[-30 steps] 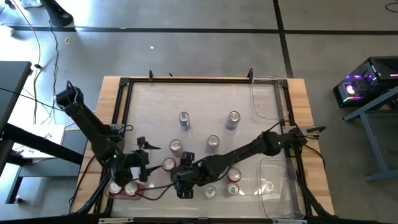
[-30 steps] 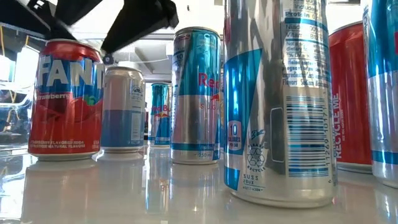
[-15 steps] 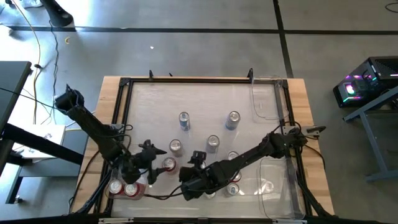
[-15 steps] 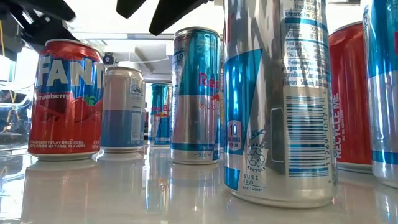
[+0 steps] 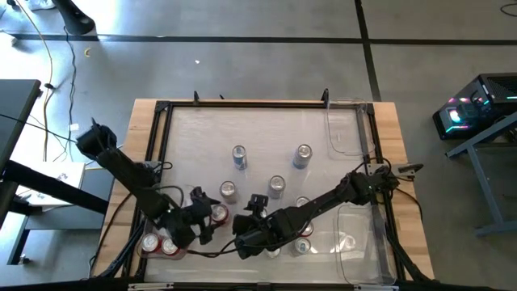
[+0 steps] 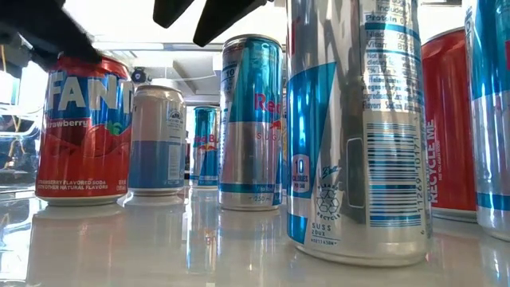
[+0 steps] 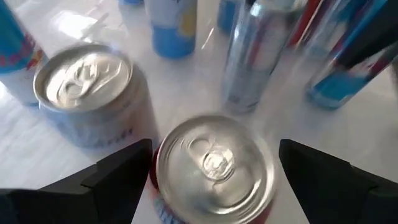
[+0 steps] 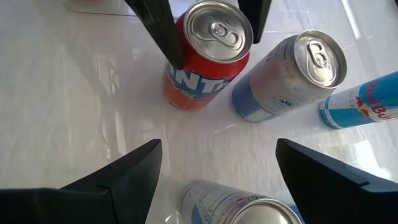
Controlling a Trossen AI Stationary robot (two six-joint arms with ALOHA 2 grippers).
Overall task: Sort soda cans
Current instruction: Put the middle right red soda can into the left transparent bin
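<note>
While the left gripper (image 7: 214, 163) straddles the red Fanta can (image 8: 208, 53) near the front left of the surface (image 5: 266, 129), its jaws stand wide, one finger on either side of the silver top and neither visibly pressing the can (the right wrist view shows both dark fingers flanking the can's shoulders). The can stands upright. Just beside it is a pale silver-blue can (image 8: 287, 78), also upright, and a Red Bull can (image 8: 360, 106) stands farther off.

The right gripper (image 5: 257, 204) hangs close by, just to the right of the left one in the high view, its jaws wide apart and holding nothing, above another silver can top (image 8: 239, 208).

Two more cans (image 5: 160, 244) sit at the surface's front left corner, where the low view shows a clear bin's edge (image 6: 16, 171). Further cans stand scattered mid-surface: one (image 5: 239, 155), another (image 5: 303, 153), and a third (image 5: 276, 186) between them and the arms.
</note>
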